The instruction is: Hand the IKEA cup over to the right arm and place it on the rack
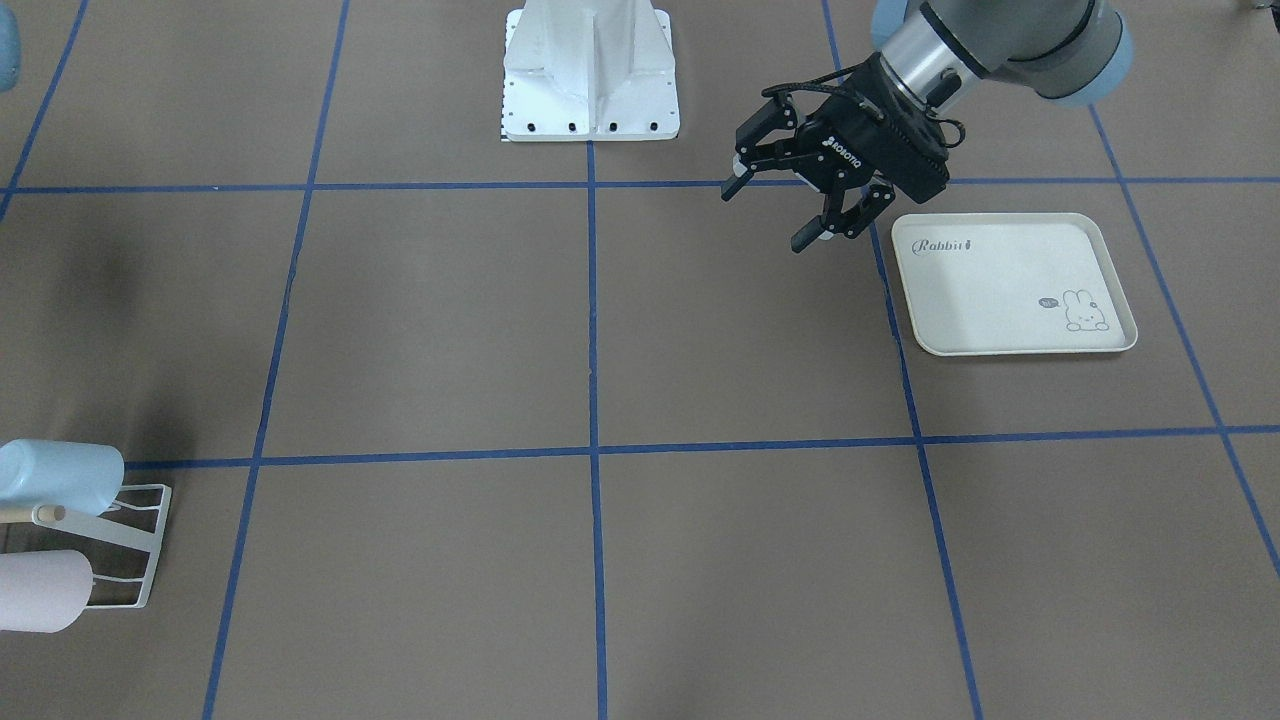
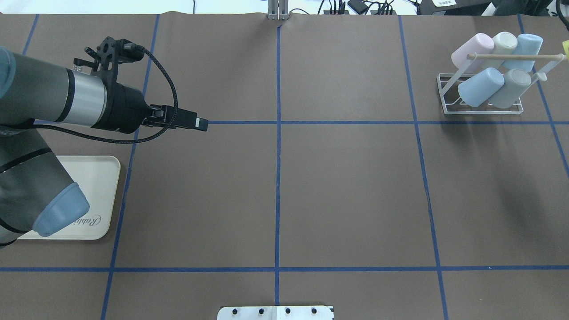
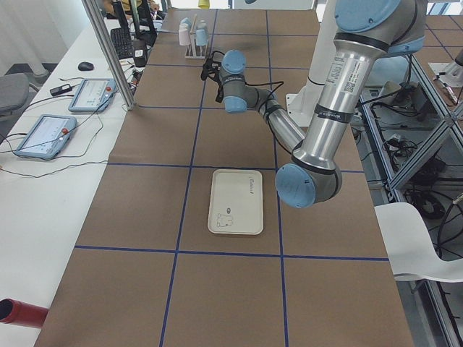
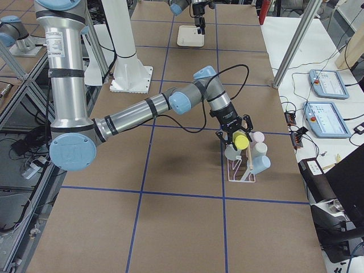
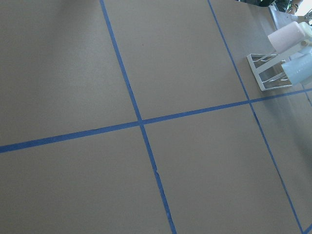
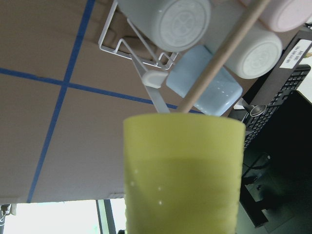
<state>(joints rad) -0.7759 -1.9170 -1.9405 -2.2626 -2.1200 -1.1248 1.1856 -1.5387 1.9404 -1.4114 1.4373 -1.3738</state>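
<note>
My right hand (image 4: 238, 136) has the yellow-green IKEA cup (image 6: 183, 170). The right wrist view shows it hanging off the table right in front of the lens, so I take it as clamped, though the fingers themselves are out of that frame. The cup's long axis runs up and down across that view. The white wire rack (image 6: 127, 46) lies just beyond and below it, with the wooden rod (image 6: 219, 58) running in behind the cup's far edge. Five cups already sit on the prongs, and I cannot tell which prong is free.

The overhead view catches only a yellow sliver at its right edge, while the right-end view shows the hand poised directly over the rack. My left hand (image 1: 768, 215) hovers wide open and empty beside the rabbit tray (image 1: 980, 300), well apart from the rack.
</note>
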